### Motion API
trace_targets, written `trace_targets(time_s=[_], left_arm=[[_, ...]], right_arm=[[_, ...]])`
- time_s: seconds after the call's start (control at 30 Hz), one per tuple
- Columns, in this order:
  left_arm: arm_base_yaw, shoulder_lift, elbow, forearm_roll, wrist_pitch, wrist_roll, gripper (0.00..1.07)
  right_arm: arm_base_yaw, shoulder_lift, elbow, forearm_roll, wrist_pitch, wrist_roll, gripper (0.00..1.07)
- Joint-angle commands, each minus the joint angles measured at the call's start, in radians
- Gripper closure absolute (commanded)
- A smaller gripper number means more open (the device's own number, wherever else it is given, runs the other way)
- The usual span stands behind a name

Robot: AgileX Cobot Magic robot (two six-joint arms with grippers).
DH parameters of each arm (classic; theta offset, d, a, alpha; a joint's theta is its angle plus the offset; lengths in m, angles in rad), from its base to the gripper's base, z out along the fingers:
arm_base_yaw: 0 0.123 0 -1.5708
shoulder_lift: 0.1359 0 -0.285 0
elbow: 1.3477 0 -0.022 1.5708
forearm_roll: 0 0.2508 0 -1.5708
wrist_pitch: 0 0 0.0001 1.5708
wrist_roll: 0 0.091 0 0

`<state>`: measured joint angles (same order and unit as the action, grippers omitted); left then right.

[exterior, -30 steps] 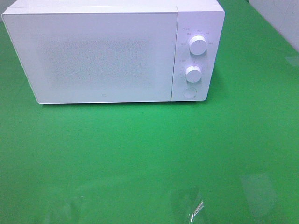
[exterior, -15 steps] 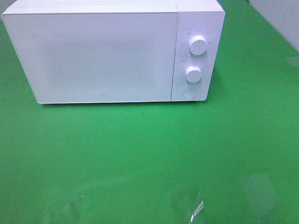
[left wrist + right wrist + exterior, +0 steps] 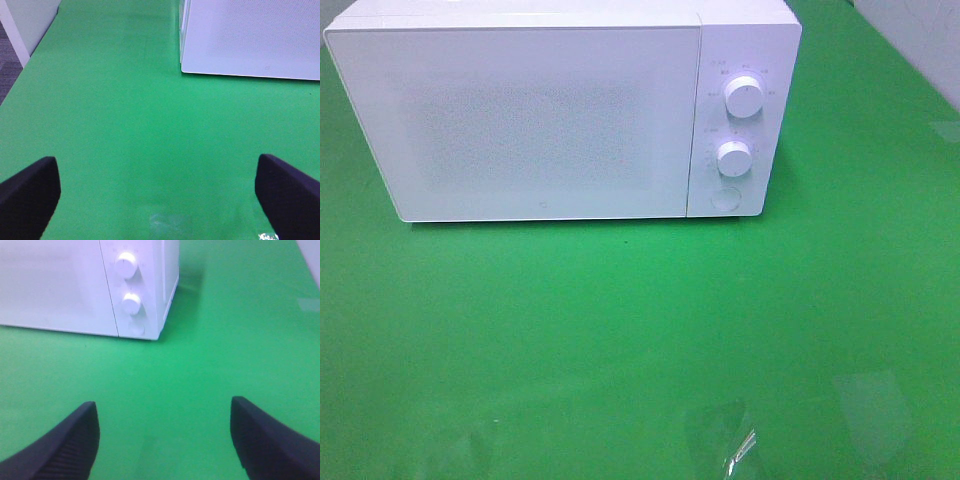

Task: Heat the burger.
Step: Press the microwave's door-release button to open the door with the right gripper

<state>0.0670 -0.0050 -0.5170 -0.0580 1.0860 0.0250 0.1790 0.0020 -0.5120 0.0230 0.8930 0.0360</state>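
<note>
Exterior high view: the white microwave point(image 3: 560, 110) sits shut on the green surface point(image 3: 620, 330). I see no burger; maybe it is inside. My left hand point(image 3: 155, 170) and right hand point(image 3: 163, 407) are both wide apart, holding nothing. Next, I guess, my right hand must turn a knob point(image 3: 744, 97).

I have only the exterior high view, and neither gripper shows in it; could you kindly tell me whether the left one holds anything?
Observer: No. The left gripper is open, with only green mat between its fingers.
Operator: Thank you. And the right one?
Observer: The right gripper is open and empty, facing the microwave at the end that carries its upper knob.
Operator: Does either wrist camera show the burger?
Observer: No, neither wrist view shows it.
</note>
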Motion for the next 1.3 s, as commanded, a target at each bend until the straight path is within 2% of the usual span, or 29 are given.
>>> trace_targets(time_s=[0.03, 0.17, 0.23, 0.53, 0.63, 0.67, 1.0, 1.07, 1.3], left_arm=[[-0.005, -0.016, 0.000, -0.005, -0.015, -0.001, 0.08], [-0.005, -0.016, 0.000, -0.005, -0.015, -0.001, 0.08], [-0.005, -0.016, 0.000, -0.005, -0.015, -0.001, 0.08], [-0.005, -0.016, 0.000, -0.005, -0.015, -0.001, 0.08], [-0.005, -0.016, 0.000, -0.005, -0.015, -0.001, 0.08], [-0.005, -0.016, 0.000, -0.005, -0.015, -0.001, 0.08], [-0.005, -0.016, 0.000, -0.005, -0.015, -0.001, 0.08], [-0.005, -0.016, 0.000, -0.005, -0.015, -0.001, 0.08], [-0.005, -0.016, 0.000, -0.005, -0.015, -0.001, 0.08]], right_arm=[[-0.004, 0.030, -0.009, 0.001, -0.085, 0.011, 0.36], [-0.004, 0.102, -0.007, 0.001, -0.162, 0.011, 0.36], [-0.004, 0.200, 0.008, 0.000, -0.274, 0.011, 0.36], [-0.004, 0.425, 0.033, 0.000, -0.508, 0.011, 0.36], [-0.004, 0.450, 0.033, 0.000, -0.535, 0.011, 0.36], [-0.004, 0.522, 0.033, 0.000, -0.613, 0.011, 0.36], [-0.004, 0.740, 0.033, 0.000, -0.829, 0.011, 0.36], [-0.004, 0.832, 0.033, 0.002, -0.921, 0.011, 0.36], [-0.004, 0.937, 0.033, 0.002, -1.008, 0.011, 0.36]])
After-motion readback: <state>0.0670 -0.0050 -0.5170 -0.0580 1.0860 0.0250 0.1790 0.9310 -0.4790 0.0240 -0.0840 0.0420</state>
